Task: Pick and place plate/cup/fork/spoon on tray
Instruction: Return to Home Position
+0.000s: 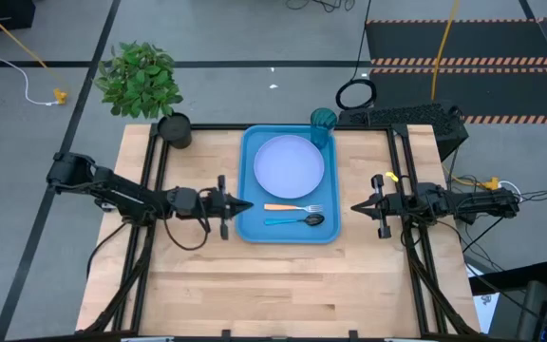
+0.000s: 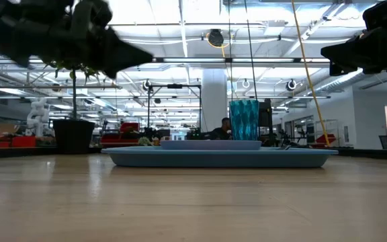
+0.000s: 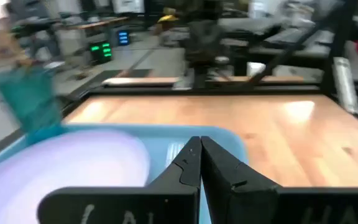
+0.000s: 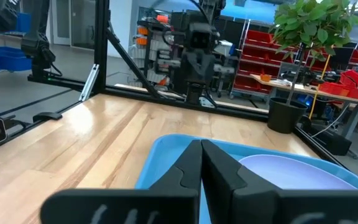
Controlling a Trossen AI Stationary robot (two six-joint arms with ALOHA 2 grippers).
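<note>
plate (image 1: 290,163), cup (image 1: 323,123), fork (image 1: 292,207), spoon (image 1: 294,220) are all laid on the tray (image 1: 245,166); left claw (image 1: 246,205) and right claw (image 1: 355,207) are clenched empty either side of it; the tray could be clipped if either is swung low

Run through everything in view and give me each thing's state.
Tray: flat on the table, loaded.
Plate: flat in the tray.
Cup: upright, tray's far right corner.
Fork: lying in the tray.
Spoon: lying beside the fork.
Left hand: shut, empty.
Right hand: shut, empty.
Plant pot: upright.
</note>
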